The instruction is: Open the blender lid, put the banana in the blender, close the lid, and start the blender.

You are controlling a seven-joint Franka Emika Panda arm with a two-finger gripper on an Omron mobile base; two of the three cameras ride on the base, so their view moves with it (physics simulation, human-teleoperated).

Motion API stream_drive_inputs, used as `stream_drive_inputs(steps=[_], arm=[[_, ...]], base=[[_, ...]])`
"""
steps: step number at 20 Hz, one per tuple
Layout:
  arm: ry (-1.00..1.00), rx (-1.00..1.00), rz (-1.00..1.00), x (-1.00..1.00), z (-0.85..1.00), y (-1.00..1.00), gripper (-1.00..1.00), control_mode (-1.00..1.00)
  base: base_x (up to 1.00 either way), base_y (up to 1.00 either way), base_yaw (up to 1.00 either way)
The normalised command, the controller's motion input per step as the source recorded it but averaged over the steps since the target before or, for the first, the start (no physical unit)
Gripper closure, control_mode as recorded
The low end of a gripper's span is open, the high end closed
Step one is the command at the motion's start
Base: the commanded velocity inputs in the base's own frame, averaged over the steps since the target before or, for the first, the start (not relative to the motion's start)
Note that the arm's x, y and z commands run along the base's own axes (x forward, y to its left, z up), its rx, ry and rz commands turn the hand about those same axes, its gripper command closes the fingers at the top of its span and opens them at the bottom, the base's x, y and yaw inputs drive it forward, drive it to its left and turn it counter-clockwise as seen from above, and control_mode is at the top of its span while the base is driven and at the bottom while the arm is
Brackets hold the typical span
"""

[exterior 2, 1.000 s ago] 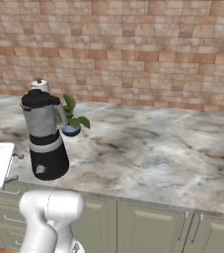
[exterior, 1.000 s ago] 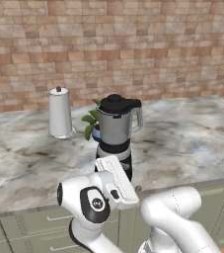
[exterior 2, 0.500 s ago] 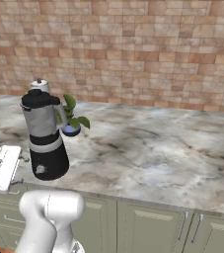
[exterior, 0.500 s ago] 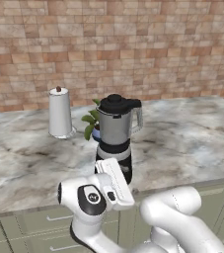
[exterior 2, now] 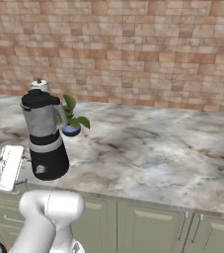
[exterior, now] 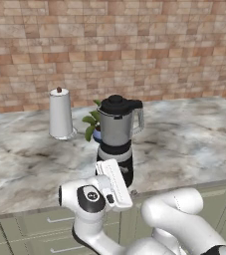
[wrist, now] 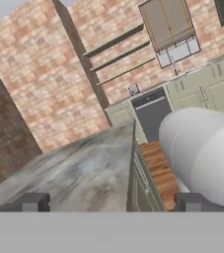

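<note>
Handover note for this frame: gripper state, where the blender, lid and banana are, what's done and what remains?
Gripper: open, holding nothing, low at the counter's front edge, in front of the blender and not touching it.
Blender: upright on the counter near the front edge, a small potted plant and a white roll behind it.
Blender lid: on the jar, closed.
Banana: in the blender, out of sight.
Done: banana loaded, lid closed.
Left: start the blender.
</note>
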Motion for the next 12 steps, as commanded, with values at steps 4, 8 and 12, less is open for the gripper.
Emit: stream_drive_inputs(steps=[4, 8, 12], arm=[[-0.12, 0.00, 0.00, 0.17, -0.06, 0.00, -1.00, -1.00], [-0.12, 0.00, 0.00, 0.11, -0.11, 0.00, -1.00, -1.00], [-0.10, 0.00, 0.00, 0.03, -0.28, 0.00, -1.00, -1.00]], base=[[0.00, 0.00, 0.00], [0.00, 0.00, 0.00], [0.00, 0.00, 0.00]])
